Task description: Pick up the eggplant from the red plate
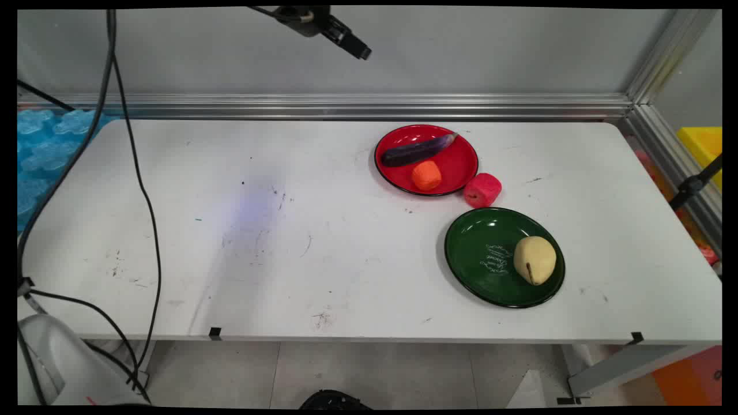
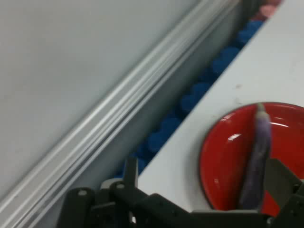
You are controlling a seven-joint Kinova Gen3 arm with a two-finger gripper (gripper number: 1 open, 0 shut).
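Gripper raised high above the white table (image 1: pixel 230 259), holding nothing.

Black two-finger gripper (image 1: pixel 360 51) hangs near the top, fingers set apart and empty. Below, a round red plate (image 1: pixel 461 155) carries a dark purple eggplant (image 1: pixel 416 151) and an orange lump (image 1: pixel 426 175); a pink lump (image 1: pixel 483 189) sits just beside it, then a round green plate (image 1: pixel 478 253) with a pale yellow pear (image 1: pixel 535 260).

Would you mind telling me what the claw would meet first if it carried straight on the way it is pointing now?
Probably the red plate with the eggplant, which sit ahead of the claw in the hand view; depth is uncertain.
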